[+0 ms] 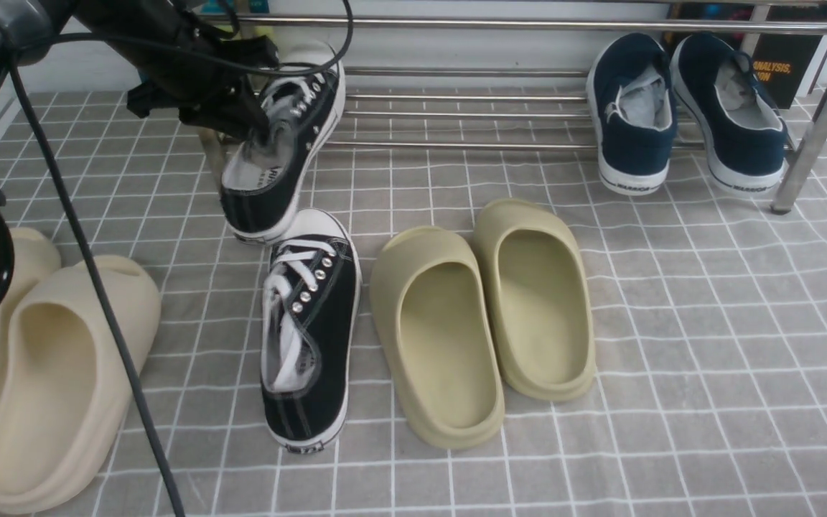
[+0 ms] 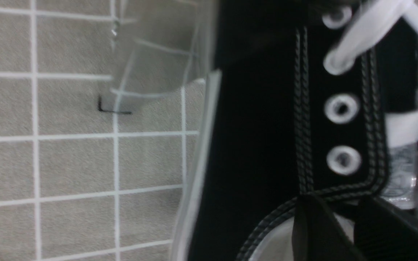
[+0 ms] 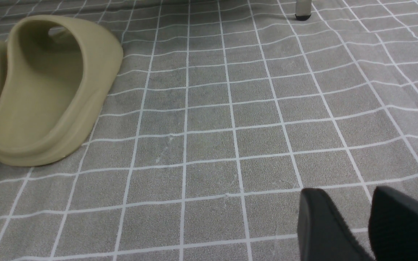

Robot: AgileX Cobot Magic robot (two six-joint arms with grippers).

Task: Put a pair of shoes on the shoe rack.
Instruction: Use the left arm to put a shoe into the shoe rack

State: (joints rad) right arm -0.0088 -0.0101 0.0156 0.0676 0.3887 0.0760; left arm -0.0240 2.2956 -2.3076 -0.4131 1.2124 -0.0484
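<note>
Left pincer (image 1: pixel 261 135) sat at one black sneaker (image 1: pixel 270 197); gripping or loosed, I couldn't tell. That sneaker leaned toe-up on the shoe rack (image 1: pixel 456 144), its mate (image 1: pixel 327 316) on the floor (image 1: pixel 672 323) before the rack.

The left gripper (image 1: pixel 259 129) sits at the collar of one black canvas sneaker (image 1: pixel 313 115); its jaw position is not readable from here. This sneaker is tilted, with its toe over the lower bars of the steel shoe rack (image 1: pixel 471 23) and its heel low in front. The second black canvas sneaker (image 1: pixel 313 323) lies on the grey checked cloth (image 1: pixel 708 345), toe just beside that heel. Olive foam slides (image 1: pixel 435 337) lie to its right, cream foam slides (image 1: pixel 62 373) to its left. Navy sneakers (image 1: pixel 632 122) rest on the rack's right end.
</note>
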